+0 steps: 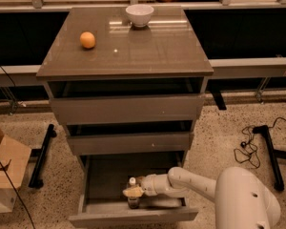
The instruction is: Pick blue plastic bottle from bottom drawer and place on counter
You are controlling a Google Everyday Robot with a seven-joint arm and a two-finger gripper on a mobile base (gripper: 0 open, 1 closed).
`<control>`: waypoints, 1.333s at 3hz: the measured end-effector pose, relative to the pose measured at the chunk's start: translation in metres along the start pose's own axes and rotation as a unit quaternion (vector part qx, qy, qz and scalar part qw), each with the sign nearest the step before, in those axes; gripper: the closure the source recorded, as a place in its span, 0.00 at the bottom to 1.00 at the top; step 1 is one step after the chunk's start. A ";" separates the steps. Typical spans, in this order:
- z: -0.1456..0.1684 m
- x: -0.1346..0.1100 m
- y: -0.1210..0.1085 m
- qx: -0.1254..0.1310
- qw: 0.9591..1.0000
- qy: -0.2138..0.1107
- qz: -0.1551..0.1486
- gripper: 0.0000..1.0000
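Observation:
The blue plastic bottle (pixel 132 202) stands upright in the open bottom drawer (pixel 133 217), near its front wall, with its white cap (pixel 132 180) on top. My gripper (pixel 133 192) reaches into the drawer from the right on a white arm (pixel 190 182). Its tan fingers (pixel 129 192) wrap the bottle's middle, closing on it. The bottle's base is still down in the drawer. The counter (pixel 148 49) is the glossy grey-brown top of the cabinet.
A white bowl (pixel 139 14) stands at the counter's back edge and an orange fruit (pixel 87 40) lies on its left part. The two upper drawers (pixel 126 109) are slightly ajar above the arm. A cardboard box (pixel 5 168) is on the floor at the left, cables and a stand leg (pixel 269 151) at the right.

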State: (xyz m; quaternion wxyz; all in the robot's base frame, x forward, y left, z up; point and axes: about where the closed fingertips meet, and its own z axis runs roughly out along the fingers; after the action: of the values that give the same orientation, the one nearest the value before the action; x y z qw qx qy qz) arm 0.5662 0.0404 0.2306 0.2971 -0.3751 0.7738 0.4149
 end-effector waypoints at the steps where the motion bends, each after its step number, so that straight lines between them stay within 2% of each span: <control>1: -0.008 -0.013 0.016 -0.005 1.000 -0.016 -0.007 0.78; 2: -0.042 -0.054 0.033 -0.008 0.999 -0.033 -0.026 1.00; 3: -0.102 -0.107 0.076 -0.029 0.996 -0.050 -0.061 1.00; 4: -0.186 -0.192 0.154 -0.084 0.990 -0.046 -0.105 1.00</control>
State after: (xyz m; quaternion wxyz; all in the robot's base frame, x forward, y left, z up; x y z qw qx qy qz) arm 0.5155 0.0010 0.5325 0.3418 -0.4587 0.6782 0.4614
